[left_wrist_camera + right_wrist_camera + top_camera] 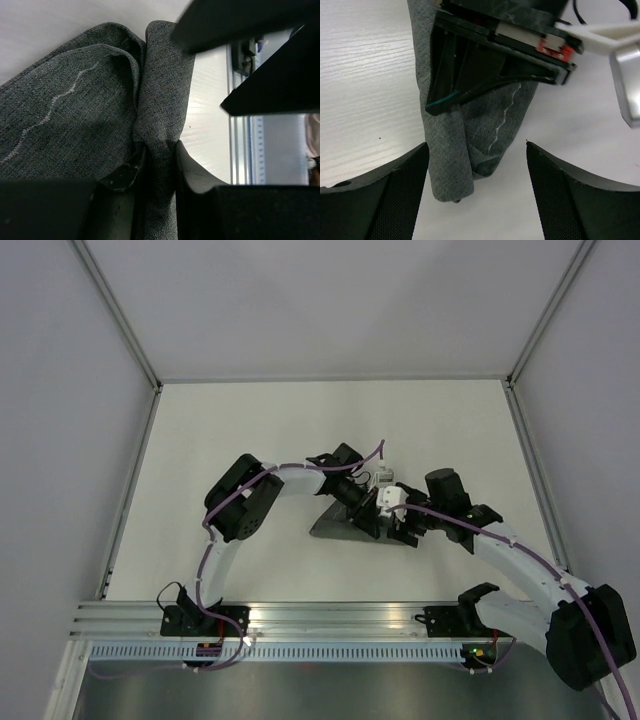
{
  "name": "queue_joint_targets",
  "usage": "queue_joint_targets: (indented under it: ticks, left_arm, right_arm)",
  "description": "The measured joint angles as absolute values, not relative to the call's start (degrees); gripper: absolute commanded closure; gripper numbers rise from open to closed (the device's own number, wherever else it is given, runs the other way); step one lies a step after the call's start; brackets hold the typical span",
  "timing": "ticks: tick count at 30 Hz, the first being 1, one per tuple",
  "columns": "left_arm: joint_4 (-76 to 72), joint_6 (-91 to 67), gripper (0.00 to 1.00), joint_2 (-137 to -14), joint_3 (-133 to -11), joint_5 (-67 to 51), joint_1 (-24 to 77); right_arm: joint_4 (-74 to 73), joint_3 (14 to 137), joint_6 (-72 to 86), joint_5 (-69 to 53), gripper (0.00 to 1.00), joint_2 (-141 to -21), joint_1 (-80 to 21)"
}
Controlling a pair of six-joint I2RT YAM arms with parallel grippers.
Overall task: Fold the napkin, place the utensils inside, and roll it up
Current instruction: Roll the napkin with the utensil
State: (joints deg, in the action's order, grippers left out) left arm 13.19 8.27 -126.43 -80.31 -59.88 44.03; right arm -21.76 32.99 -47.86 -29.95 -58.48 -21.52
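Note:
The napkin (335,526) is a dark grey, partly rolled bundle on the white table, just in front of both grippers. In the left wrist view my left gripper (157,161) is shut on an upright fold of the napkin (75,115), whose pale stitched line shows. In the right wrist view my right gripper (475,160) is open, with the rolled end of the napkin (450,155) lying between its fingers (395,190) without touching them. My left gripper (485,55) holds the roll just beyond. The fork is hidden.
The two grippers, left (366,512) and right (398,530), almost touch over the napkin's right end. An aluminium rail (330,615) runs along the table's near edge. Grey enclosure walls (60,440) stand on the left, right and back.

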Motion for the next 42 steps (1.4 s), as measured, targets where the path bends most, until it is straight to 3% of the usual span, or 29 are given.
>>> queue_joint_targets:
  ticks: [8, 14, 19, 22, 28, 29, 36, 42]
  left_arm:
    - [16.49, 5.91, 0.98, -128.22, -80.99, -64.12, 43.70]
    - [17.74, 5.15, 0.92, -128.73, -81.49, -64.84, 43.68]
    - [17.89, 5.13, 0.69, -128.70, -81.60, -64.23, 43.68]
    - [17.96, 4.78, 0.59, -127.92, -81.32, -62.24, 43.70]
    - [17.54, 4.19, 0.52, -123.17, -78.19, -54.78, 43.11]
    - [17.47, 4.05, 0.44, -122.13, -77.65, -53.41, 42.78]
    - [12.91, 2.50, 0.44, -111.83, -73.43, -42.76, 37.50]
    - [3.22, -1.37, 0.41, -98.19, -62.96, -30.11, 35.35]
  right_arm:
    - [-17.89, 29.63, -47.83, -22.06, 0.18, -63.77, -34.02]
    - [-16.21, 29.39, -47.81, -18.74, 0.31, -68.73, -36.93]
    - [-15.86, 29.39, -47.66, -17.89, 0.68, -70.91, -37.32]
    - [-15.92, 29.54, -47.62, -17.85, 0.77, -71.35, -37.52]
    - [-16.75, 31.27, -47.86, -18.15, 0.80, -73.32, -37.50]
    - [-16.99, 31.64, -47.90, -18.26, 0.80, -73.71, -37.47]
    - [-23.20, 37.12, -49.41, -22.44, 0.81, -79.07, -34.33]
    - [-32.82, 46.22, -52.62, -29.19, 0.81, -88.42, -29.47]
